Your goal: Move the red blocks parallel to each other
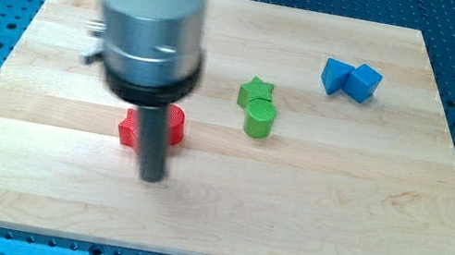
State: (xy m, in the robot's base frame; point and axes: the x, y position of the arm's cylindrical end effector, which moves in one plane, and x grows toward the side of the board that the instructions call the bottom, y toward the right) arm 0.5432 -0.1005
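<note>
Two red blocks lie together left of the board's middle, partly hidden behind my rod: one (129, 129) shows to the rod's left, the other (174, 125) to its right. Their shapes cannot be made out. My tip (151, 177) rests on the board just below them, toward the view's bottom. The rod rises in front of the gap between the two red blocks. Whether the tip touches them cannot be told.
A green star block (255, 92) touches a green cylinder (259, 118) at the board's middle. Two blue blocks (351, 79) sit side by side at the upper right. The wooden board (335, 212) lies on a blue perforated table.
</note>
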